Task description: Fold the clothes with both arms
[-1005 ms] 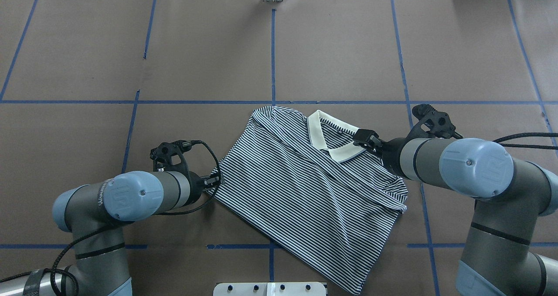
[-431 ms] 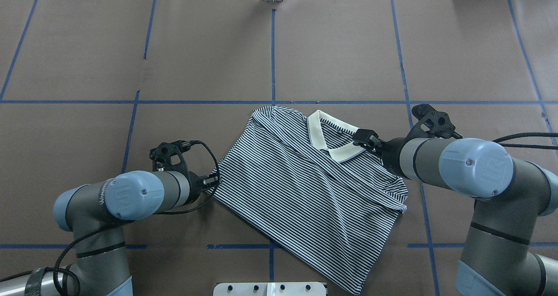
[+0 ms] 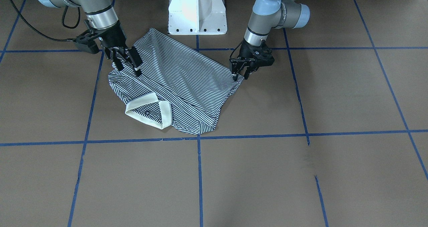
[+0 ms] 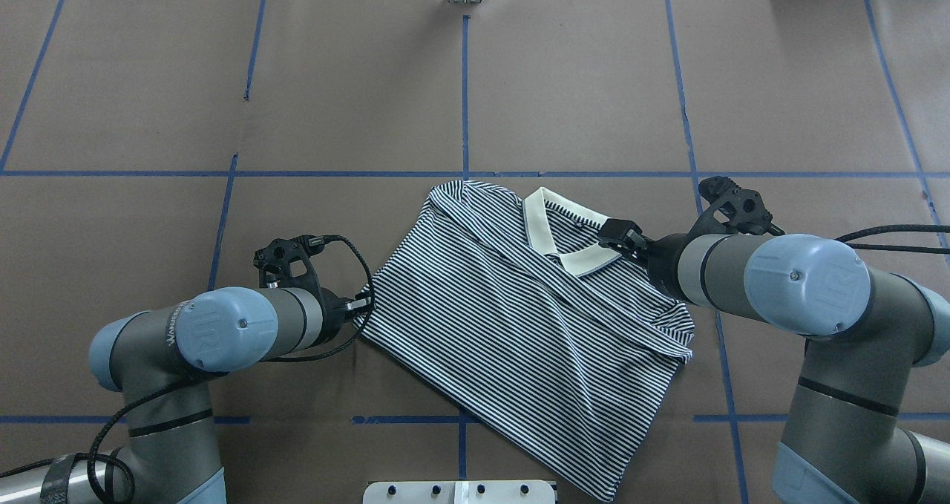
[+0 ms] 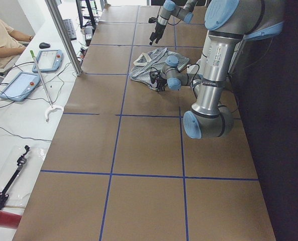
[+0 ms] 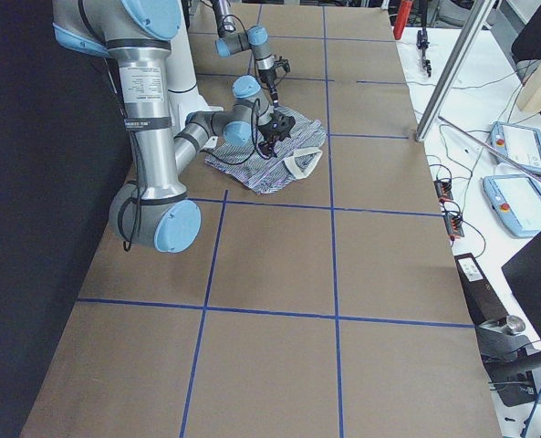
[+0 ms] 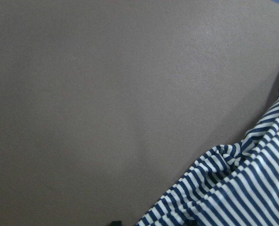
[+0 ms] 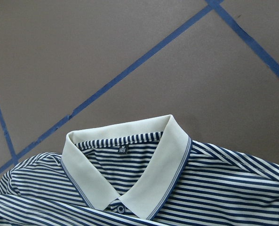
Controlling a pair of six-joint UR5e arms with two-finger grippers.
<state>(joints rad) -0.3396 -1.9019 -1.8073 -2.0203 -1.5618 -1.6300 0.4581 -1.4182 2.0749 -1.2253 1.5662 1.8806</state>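
The striped polo shirt [image 4: 519,326] lies partly folded on the brown table, cream collar [image 4: 553,229] at the far side, and also shows in the front view [image 3: 180,83]. My left gripper [image 4: 362,306] is at the shirt's left corner, jaws a little apart, holding nothing; in the front view [image 3: 240,76] it stands just above that corner. The left wrist view shows the bunched corner [image 7: 243,188]. My right gripper [image 4: 622,235] is open above the shoulder beside the collar, also in the front view [image 3: 128,66]. The right wrist view shows the collar [image 8: 144,174].
The white pedestal base [image 3: 197,9] stands at the near table edge just behind the shirt's hem. Blue tape lines [image 4: 465,96] cross the brown table cover. A side bench with tablets [image 5: 30,70] is at the table's far side.
My left gripper has closed partway at the shirt's corner. My right gripper has shifted very slightly. The shirt has not moved.
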